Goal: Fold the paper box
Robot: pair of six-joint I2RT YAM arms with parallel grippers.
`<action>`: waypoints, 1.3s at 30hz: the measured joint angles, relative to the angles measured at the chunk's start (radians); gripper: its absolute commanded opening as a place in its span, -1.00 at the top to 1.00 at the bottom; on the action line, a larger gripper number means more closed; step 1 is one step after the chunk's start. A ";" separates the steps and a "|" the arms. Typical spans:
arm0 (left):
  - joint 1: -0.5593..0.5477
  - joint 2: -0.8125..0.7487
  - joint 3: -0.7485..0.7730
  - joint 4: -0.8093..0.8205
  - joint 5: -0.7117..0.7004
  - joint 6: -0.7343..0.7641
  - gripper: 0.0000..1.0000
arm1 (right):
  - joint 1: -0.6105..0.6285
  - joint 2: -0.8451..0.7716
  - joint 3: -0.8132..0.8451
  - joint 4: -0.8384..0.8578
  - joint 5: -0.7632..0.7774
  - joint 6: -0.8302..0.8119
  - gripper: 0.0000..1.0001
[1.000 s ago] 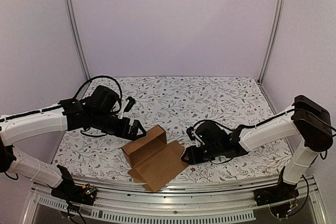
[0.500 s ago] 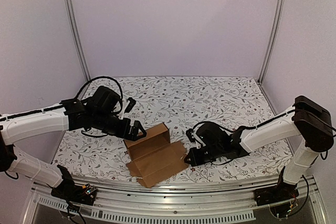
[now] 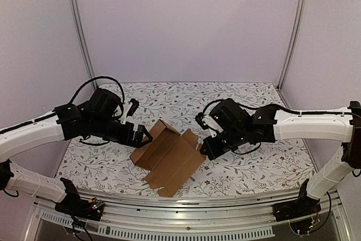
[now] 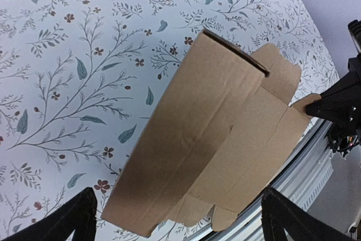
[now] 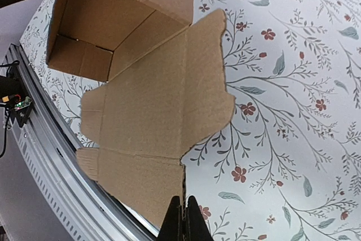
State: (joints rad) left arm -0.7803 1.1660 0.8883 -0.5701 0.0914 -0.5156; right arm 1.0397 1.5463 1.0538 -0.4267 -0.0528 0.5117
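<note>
The paper box point(image 3: 169, 159) is plain brown cardboard, partly formed: an open trough at its far left and flat flaps spreading toward the near edge. My right gripper point(image 3: 201, 149) is shut on the edge of the box's right flap and holds that side tilted up off the table. In the right wrist view the fingertips point(image 5: 183, 218) pinch the cardboard edge, with the box point(image 5: 146, 100) spread beyond them. My left gripper point(image 3: 141, 136) is open, close beside the box's left wall. In the left wrist view its fingers point(image 4: 73, 218) stand wide apart with the box point(image 4: 208, 134) beyond them, untouched.
A floral tablecloth point(image 3: 242, 105) covers the table. An aluminium rail point(image 3: 186, 218) runs along the near edge, just beyond the box's near flaps. Upright frame posts point(image 3: 79, 26) stand at the back corners. The right gripper also shows in the left wrist view point(image 4: 338, 105).
The right arm has risen and swung back with the flap in its grip, tilting and turning the box. The left gripper has shifted slightly left and stays open.
</note>
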 measured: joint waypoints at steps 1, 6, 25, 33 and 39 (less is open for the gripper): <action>0.000 -0.010 0.005 -0.004 -0.003 0.000 -0.99 | 0.000 -0.007 0.035 -0.039 0.013 -0.023 1.00; 0.000 -0.052 0.024 -0.028 -0.022 0.005 -0.99 | 0.002 -0.021 0.216 -0.266 0.086 -0.151 1.00; 0.000 -0.142 0.043 -0.102 -0.078 0.022 -0.99 | 0.171 0.078 0.734 -0.855 0.575 -0.686 1.00; 0.000 -0.180 0.043 -0.118 -0.080 0.022 -0.99 | 0.219 0.240 0.985 -0.909 0.790 -0.844 1.00; 0.000 -0.198 0.043 -0.126 -0.081 0.018 -0.99 | 0.248 0.351 1.081 -0.909 0.919 -0.900 1.00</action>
State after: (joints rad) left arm -0.7799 0.9676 0.9318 -0.6964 0.0105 -0.4980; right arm 1.2877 1.8977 2.1349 -1.3354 0.8665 -0.3878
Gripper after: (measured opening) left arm 0.993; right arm 0.009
